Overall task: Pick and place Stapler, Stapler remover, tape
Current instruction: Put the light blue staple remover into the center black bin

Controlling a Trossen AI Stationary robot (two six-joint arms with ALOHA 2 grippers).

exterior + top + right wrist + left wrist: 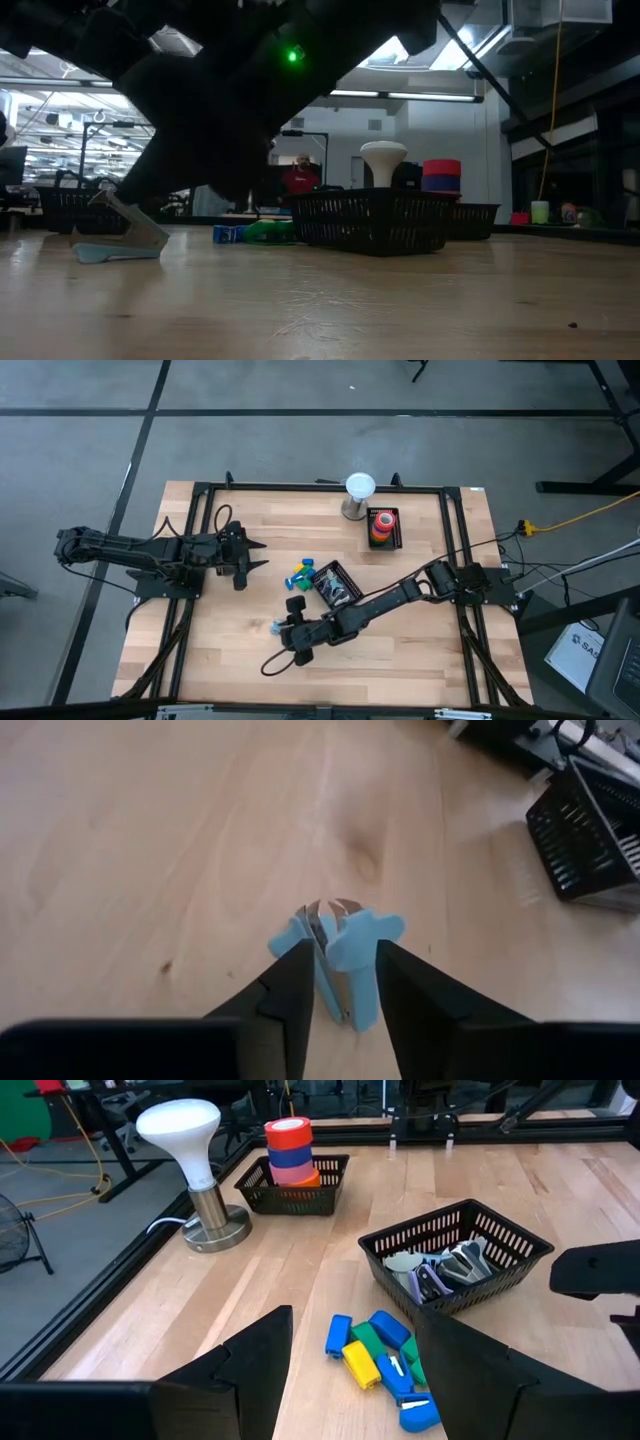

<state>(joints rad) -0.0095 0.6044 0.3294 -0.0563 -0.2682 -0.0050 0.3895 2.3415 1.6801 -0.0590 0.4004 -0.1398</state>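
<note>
right arm stretched low across desk (pixel 230 660), fingers (pixel 290 982) closing on blue remover (pixel 340 955); left gripper (pixel 250 555) hovering, fingers apart.

Light-blue stapler remover (pixel 345 952), black mesh baskets (pixel 455 1250), red-blue-pink-orange tape stack (pixel 288 1152), pale wood table (pixel 240 650).

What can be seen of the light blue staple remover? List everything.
The staple remover is a small claw type: light blue, plastic-looking grips and curved, shiny metal jaws. The right gripper has its dark fingers closing on the grips, jaws pointing away from the wrist, over bare wooden table. It is near the table's front, apart from the black mesh basket. Whether it touches the table cannot be told.
</note>
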